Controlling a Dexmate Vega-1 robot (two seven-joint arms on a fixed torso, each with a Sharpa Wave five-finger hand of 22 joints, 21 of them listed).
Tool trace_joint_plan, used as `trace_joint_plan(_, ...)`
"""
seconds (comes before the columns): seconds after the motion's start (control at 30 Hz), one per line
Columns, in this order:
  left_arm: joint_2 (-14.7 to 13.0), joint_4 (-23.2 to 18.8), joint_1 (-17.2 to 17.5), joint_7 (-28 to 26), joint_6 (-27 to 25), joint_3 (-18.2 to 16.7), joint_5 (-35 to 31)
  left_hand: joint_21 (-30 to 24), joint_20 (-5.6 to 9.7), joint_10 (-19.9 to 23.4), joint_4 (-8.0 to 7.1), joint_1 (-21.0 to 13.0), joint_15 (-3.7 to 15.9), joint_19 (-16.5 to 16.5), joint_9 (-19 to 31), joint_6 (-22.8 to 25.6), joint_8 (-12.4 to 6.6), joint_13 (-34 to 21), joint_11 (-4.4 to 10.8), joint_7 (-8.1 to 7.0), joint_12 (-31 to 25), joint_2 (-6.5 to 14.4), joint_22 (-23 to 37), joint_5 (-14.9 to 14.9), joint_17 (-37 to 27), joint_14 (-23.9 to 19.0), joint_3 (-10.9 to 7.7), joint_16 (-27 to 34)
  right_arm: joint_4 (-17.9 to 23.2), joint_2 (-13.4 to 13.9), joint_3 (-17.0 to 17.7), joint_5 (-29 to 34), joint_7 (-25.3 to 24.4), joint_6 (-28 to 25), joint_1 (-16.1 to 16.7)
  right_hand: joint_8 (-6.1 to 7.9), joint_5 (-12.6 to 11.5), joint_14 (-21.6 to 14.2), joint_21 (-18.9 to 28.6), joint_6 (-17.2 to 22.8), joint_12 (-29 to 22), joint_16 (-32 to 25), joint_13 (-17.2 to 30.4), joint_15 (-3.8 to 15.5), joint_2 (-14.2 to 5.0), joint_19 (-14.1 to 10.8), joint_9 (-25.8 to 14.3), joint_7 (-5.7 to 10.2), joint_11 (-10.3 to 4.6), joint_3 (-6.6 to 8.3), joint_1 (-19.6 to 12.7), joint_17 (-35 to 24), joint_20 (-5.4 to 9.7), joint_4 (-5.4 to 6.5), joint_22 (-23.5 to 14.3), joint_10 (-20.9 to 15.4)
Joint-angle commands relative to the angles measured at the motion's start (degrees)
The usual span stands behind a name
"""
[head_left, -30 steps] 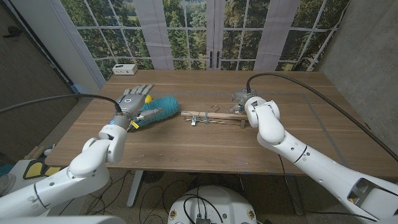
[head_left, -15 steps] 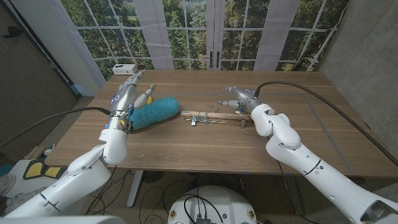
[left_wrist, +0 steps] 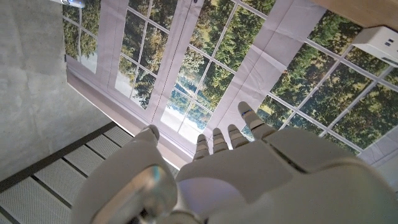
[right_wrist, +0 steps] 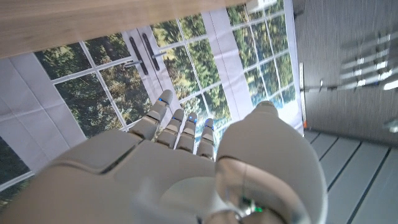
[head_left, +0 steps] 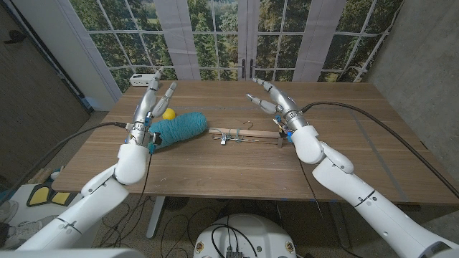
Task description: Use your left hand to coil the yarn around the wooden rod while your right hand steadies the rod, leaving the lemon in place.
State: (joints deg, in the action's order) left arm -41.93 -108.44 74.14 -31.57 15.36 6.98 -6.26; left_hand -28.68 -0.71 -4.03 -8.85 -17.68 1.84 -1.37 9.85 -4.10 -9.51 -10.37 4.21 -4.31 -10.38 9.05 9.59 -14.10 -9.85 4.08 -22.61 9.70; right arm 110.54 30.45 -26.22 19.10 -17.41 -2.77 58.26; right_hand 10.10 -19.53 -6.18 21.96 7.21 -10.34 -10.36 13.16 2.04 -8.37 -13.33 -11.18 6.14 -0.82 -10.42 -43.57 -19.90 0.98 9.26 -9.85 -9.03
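Yellow lemon [head_left: 168, 113] now uncovered; both hands, left [head_left: 152, 100] and right [head_left: 273, 100], have lifted, fingers spread, empty.

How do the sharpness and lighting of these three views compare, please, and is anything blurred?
Head view: evenly lit and sharp, with the teal yarn, wooden rod and lemon distinct, and only soft shadows on the table. Left wrist view: the left hand looms close, its nearest part soft. Right wrist view: the right hand is likewise soft up close; window panes are bright.

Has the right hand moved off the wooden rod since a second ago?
Yes. The right hand has lifted from the rod's right end and now hovers, fingers spread, beyond the long wooden rod, toward the windows.
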Motion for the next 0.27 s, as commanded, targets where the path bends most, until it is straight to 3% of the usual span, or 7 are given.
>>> trace_joint_plan(0.03,2.63,7.73,-3.97,8.16,11.25,0.85,8.34,0.5,0.09,-0.86,-0.22,0.78,1.87,-0.65,0.03,-0.77,-0.13,-0.01,-0.34,0.32,0.11,-0.27,0.15,-0.36,-0.17,0.8,0.23,0.13,-3.32,-1.6,2.67,-12.96,-10.51,9.54,2.61,0.77,0.6,0.49,-1.18,0.44,-0.55,-0.09,-0.54,-1.27,0.66,0.84,0.06,-0.46,0.82,-1.21,2.56,1.4,-1.48,0.06,-0.09,-0.37)
trace_joint_plan(0.27,4.99,10.9,-5.2,9.73,13.64,0.63,12.99,0.77,0.46,-1.22,-0.27,1.15,1.7,-0.52,0.02,-1.14,-0.22,0.01,-0.69,0.61,0.02,-0.08,0.18,-0.52,-0.14,1.09,0.25,0.22,-2.96,-2.05,2.18,-12.84,-13.34,8.67,4.3,1.53,0.75,0.43,-2.08,2.52,-1.0,-0.2,-0.97,-1.46,0.35,1.66,0.12,-1.21,1.29,-0.87,2.42,2.78,-1.16,-0.81,-0.12,-1.45)
